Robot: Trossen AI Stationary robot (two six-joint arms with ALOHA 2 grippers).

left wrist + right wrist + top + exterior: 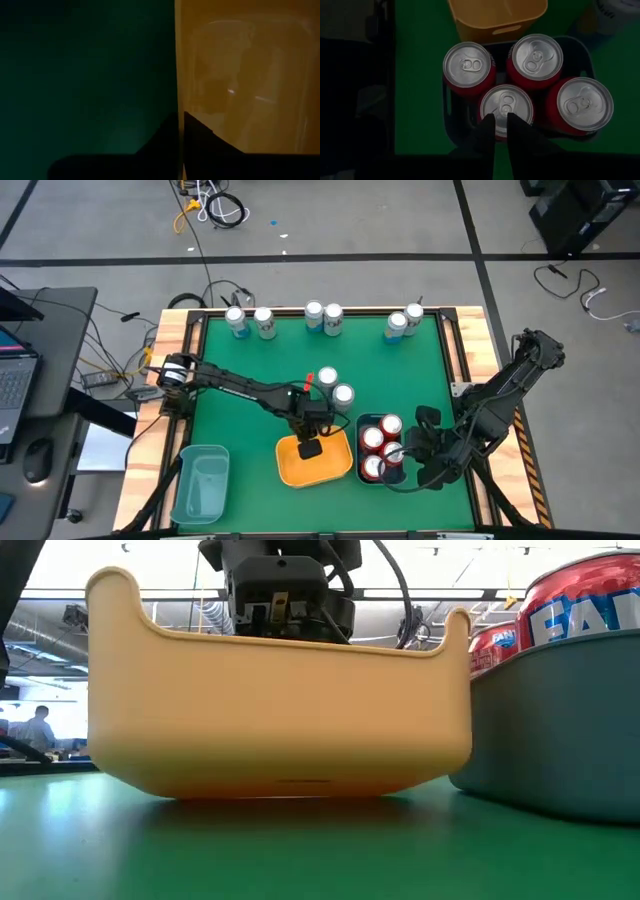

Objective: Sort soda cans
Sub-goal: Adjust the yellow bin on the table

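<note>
— Green felt covered the table, framed in pale wood; what sat on it, biggest first?

— Three bins near the six o'clock edge. A teal bin lay toward seven o'clock, a yellow bin at six, and a dark bin just beside the yellow one on its three o'clock side.

— And the arms?

— Both dark. The left arm reached from nine o'clock across the felt, and the left gripper was down at the yellow bin. In the left wrist view its two fingers were pinched together on the bin's wall, one finger on each face of it. The right arm came in from between two and three o'clock, with the right gripper hanging over the dark bin. Its fingers stood nearly together with a thin gap, just over the lid of one can; I could not tell whether they touched it.

— Where were the soda cans?

— Four red cans stood upright in the dark bin, packed touching. Six silver cans lined the twelve o'clock edge in pairs: one pair toward eleven, one at twelve, one toward one. Two more silver cans stood near the table's middle, at twelve o'clock from the yellow bin.

— Anything smaller?

— A small red piece on the left arm, just beside those two cans.
</note>
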